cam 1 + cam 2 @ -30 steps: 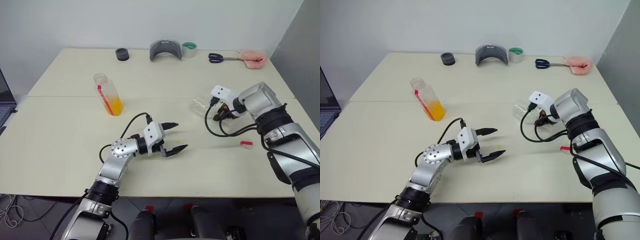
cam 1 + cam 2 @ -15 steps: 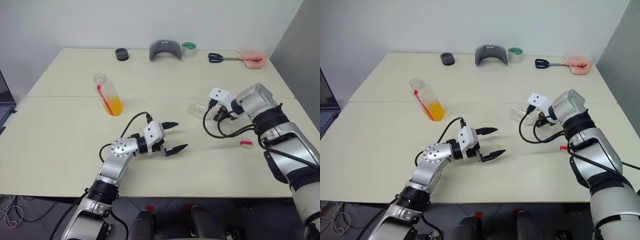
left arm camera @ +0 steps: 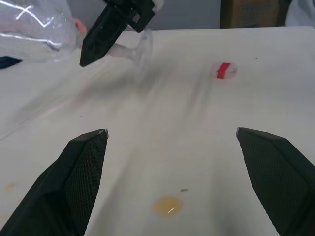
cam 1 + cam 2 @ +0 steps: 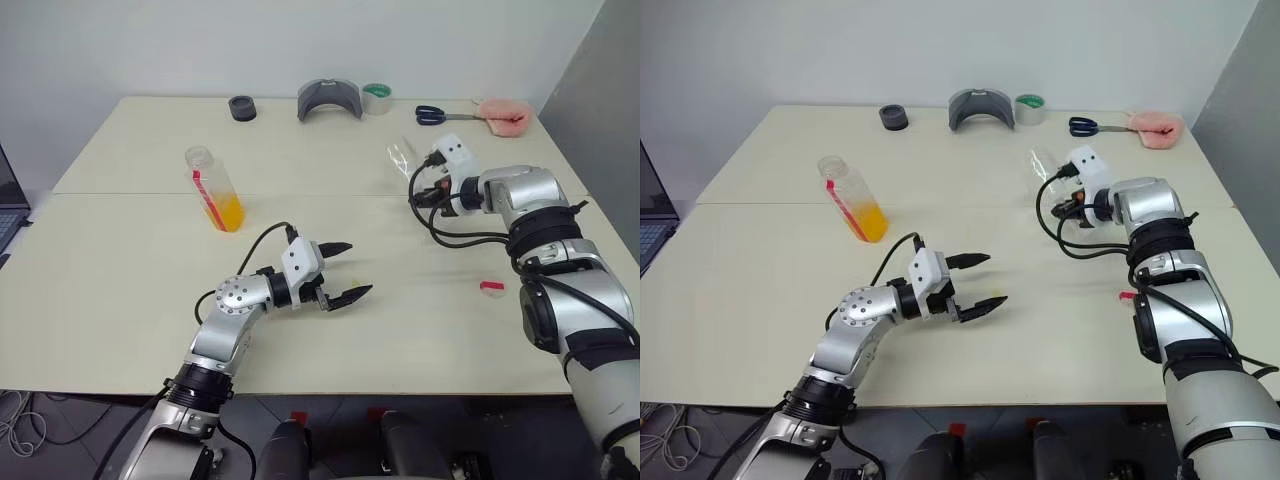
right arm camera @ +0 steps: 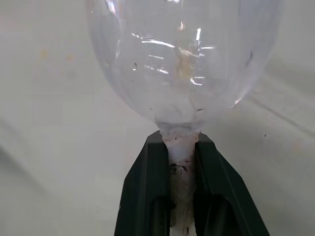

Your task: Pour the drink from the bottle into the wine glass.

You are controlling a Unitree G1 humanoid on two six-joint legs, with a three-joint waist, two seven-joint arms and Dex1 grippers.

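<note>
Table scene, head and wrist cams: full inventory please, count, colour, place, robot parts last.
clear plastic bottle with orange-yellow drink: 1, red label stripe, uncapped, standing upright at table left
clear stemmed wine glass: 1, colourless, lifted off the table at right, stem pinched in the right claw
small red-and-white cap: 1, on table near the right arm
black round ring-like object: 1, far edge, left
grey curved piece: 1, far edge, centre
roll of tape, green inside: 1, far edge, beside the grey piece
dark-blue-handled scissors: 1, far edge, right
pink fluffy cloth: 1, far right corner
cream table: 1, holds everything
left claw: black fingers, open, above table centre
right claw: black fingers, shut on the glass stem
</note>
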